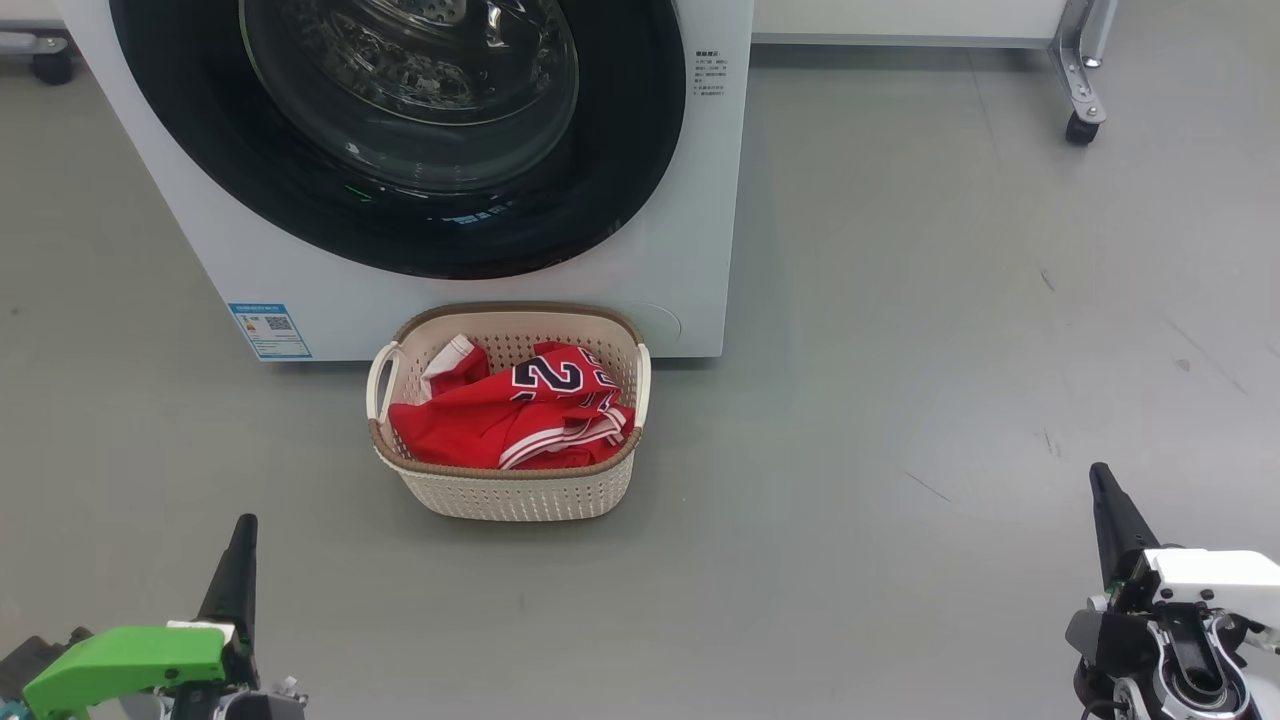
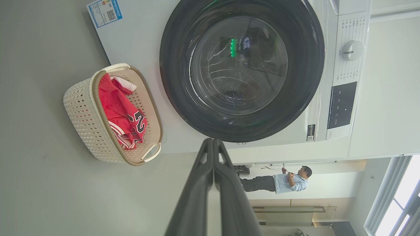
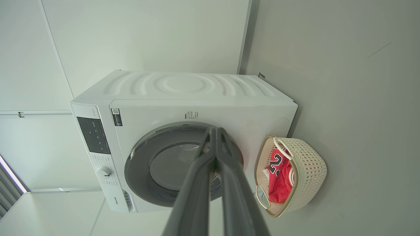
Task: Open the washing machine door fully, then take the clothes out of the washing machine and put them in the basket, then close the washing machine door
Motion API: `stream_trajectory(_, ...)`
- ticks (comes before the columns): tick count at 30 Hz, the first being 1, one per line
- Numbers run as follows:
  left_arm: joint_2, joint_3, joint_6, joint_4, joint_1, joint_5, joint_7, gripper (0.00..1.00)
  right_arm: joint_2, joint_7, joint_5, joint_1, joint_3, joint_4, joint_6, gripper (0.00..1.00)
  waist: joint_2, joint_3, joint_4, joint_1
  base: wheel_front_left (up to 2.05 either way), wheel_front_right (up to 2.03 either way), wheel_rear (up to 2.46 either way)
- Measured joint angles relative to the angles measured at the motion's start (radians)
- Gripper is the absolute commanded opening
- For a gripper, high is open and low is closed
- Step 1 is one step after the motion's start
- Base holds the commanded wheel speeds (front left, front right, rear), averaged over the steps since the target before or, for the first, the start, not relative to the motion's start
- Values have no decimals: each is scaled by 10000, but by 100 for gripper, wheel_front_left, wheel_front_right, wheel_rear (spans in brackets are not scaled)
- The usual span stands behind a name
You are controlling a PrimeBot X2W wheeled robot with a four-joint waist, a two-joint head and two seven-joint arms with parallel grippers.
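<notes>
All looks done: clothes (image 1: 470,425) in the basket (image 1: 510,495) on the floor (image 1: 900,350) by the machine (image 1: 705,200), door (image 1: 625,190) shut, left gripper (image 2: 213,141) and right gripper (image 3: 215,129) pinched together, empty.

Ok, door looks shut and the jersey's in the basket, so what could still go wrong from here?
1. The washing machine door looks flush, but its latch isn't visible; it may not have caught.
2. The clothes reach the front rim of the basket, so a bump could spill them.
3. A person stands in the background; watch them when driving off.
</notes>
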State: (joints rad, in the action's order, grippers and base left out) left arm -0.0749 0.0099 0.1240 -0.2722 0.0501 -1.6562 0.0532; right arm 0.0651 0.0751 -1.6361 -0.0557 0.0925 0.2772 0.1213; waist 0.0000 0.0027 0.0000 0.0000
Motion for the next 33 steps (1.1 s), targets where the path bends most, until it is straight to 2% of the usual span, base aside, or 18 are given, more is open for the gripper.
stream_trajectory(33, 0, 50, 0, -50, 30, 0, 48, 0, -6, 2, 0, -17, 23, 38, 0, 0, 0, -2, 0, 0, 0, 0, 0)
